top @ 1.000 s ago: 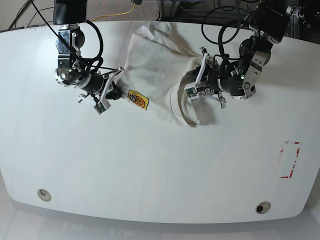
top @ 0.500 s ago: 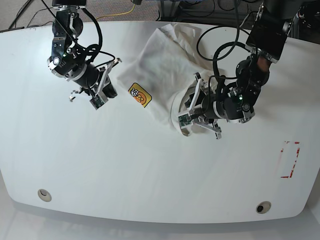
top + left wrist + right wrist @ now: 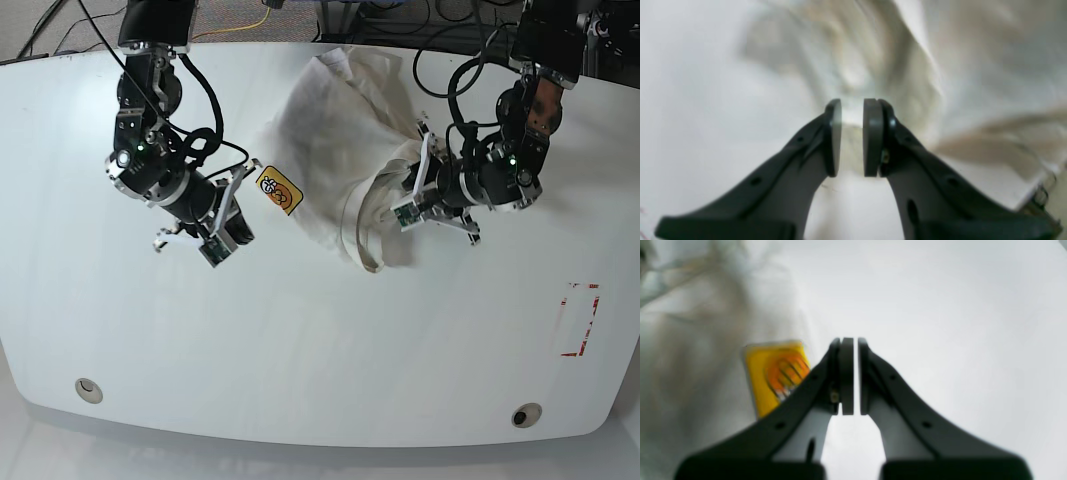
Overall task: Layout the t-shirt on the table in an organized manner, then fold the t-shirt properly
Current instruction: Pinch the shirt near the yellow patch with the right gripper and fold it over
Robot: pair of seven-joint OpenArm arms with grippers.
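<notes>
Though it lies on the table [image 3: 300, 330], the t-shirt [image 3: 335, 140] is far from flat: we see it bunched in a crumpled cream heap in the upper middle of the base view, reaching from the far edge down to a rounded, hem-like loop at its lower right. Folds and ridges run across the cloth, and one corner is turned so that a small patch of the graphic [image 3: 279, 191] shows at the heap's lower left. That patch is yellow with an orange cartoon shape and black strokes; in the right wrist view it is blurred [image 3: 775, 373], and we cannot read any lettering in either picture.

At the right of the base view, our left gripper [image 3: 410, 205] sits against the lower right part of the heap. In its wrist view the jaws stand narrowly apart with pale cloth showing in the gap between the pads [image 3: 852, 136]; we cannot tell whether they actually pinch it.

At the left, our right gripper [image 3: 228, 222] hangs over bare table just beside the graphic corner. Its jaws are almost together, a thin slit between them, with nothing held [image 3: 852, 376].
</notes>
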